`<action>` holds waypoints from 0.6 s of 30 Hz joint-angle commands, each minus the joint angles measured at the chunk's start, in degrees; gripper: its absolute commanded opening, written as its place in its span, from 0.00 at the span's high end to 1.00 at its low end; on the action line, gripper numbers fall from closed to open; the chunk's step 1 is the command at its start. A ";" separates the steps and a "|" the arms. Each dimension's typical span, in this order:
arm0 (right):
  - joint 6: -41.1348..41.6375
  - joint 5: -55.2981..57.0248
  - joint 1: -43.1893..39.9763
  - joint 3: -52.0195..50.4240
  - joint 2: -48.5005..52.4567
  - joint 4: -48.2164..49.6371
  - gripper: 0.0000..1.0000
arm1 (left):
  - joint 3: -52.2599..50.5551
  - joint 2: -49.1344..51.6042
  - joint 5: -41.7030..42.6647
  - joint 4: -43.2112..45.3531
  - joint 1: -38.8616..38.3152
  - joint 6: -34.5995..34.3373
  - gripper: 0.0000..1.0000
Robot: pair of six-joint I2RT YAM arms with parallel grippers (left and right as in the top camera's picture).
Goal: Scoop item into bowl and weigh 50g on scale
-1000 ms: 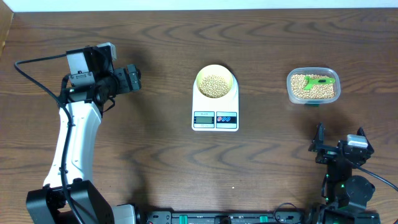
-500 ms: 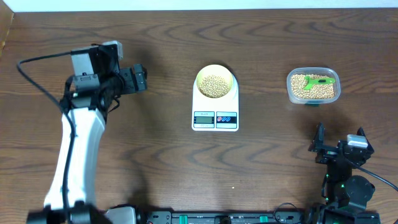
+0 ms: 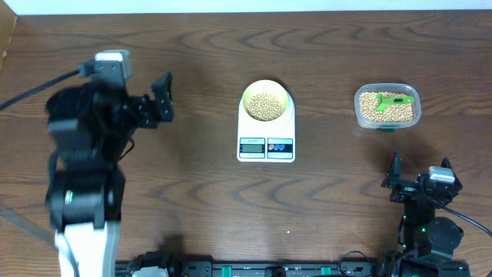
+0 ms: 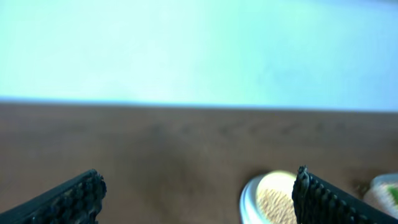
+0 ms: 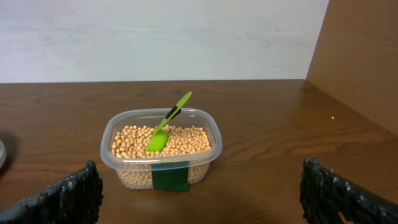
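Well, bowl (image 3: 248, 92) of beans (image 3: 266, 106) atop scale (image 3: 265, 133)

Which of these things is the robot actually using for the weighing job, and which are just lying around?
For the job: beans, pale-yellow bowl, white scale, clear tub holding more beans, green scoop.
Just there: only the wooden table and a wooden side board.
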 commanded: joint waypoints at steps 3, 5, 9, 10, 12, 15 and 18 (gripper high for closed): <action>0.74 0.50 0.20 -0.04 -0.09 -0.31 0.01 | 0.17 -11.89 0.72 1.20 -0.85 -0.15 0.02; 0.74 0.50 0.20 -0.04 -0.09 -0.31 0.01 | 0.17 -15.76 0.72 1.18 -0.85 -0.13 0.02; 0.74 0.50 0.20 -0.04 -0.11 -0.31 0.01 | 0.20 -20.90 0.70 -0.46 -0.85 -0.13 0.02; 0.74 0.50 0.20 -0.04 -0.11 -0.31 0.01 | 0.20 -21.99 0.70 -1.75 -0.85 -0.11 0.02; 0.74 0.50 0.20 -0.04 -0.09 -0.31 0.01 | 0.20 -23.63 0.70 -3.85 -0.85 -0.13 0.02; 0.74 0.50 0.20 -0.04 -0.09 -0.31 0.01 | 0.20 -25.00 0.70 -5.18 -0.83 -0.13 0.02; 0.74 0.50 0.20 -0.04 -0.09 -0.31 0.01 | 0.17 -25.42 0.70 -5.29 -0.83 -0.11 0.02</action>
